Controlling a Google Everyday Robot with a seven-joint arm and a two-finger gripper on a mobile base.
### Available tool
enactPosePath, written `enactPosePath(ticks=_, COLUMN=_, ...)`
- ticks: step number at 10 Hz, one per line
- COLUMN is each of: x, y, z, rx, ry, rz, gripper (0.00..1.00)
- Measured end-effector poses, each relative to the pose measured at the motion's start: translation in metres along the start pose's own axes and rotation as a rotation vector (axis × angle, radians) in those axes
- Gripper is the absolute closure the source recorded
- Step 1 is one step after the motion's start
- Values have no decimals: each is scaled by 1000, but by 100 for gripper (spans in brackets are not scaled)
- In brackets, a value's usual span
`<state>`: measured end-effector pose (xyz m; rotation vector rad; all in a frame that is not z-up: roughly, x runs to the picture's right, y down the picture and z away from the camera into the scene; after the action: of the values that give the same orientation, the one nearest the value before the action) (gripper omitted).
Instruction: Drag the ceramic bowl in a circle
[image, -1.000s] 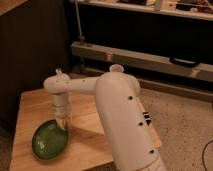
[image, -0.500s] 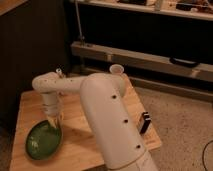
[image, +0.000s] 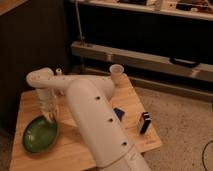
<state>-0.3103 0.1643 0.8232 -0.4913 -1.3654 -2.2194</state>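
Observation:
The ceramic bowl (image: 40, 135), shallow, round and glossy green, lies on the wooden table (image: 132, 105) near its front left corner. My white arm reaches across the table from the lower right. My gripper (image: 49, 116) points down at the bowl's upper right rim and appears to touch it there.
A white paper cup (image: 116, 74) stands at the table's far edge. A small blue object (image: 118, 114) and a black upright object (image: 145, 122) sit on the right side of the table. A dark cabinet and a metal rail run behind the table.
The gripper and the bowl have both shifted left and slightly toward the table's far left corner. The arm has swung leftward with them.

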Motion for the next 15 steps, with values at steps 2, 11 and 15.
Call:
enactPosePath(ticks=2, x=11, y=18, z=-11, rx=-5, ry=8, rz=26, gripper=80)
enactPosePath(ticks=11, x=-33, y=97, z=-31, rx=33, ry=64, rz=205, gripper=80)
enactPosePath(ticks=15, x=-77, y=101, z=-19, rx=59, ry=60, rz=227, gripper=80)
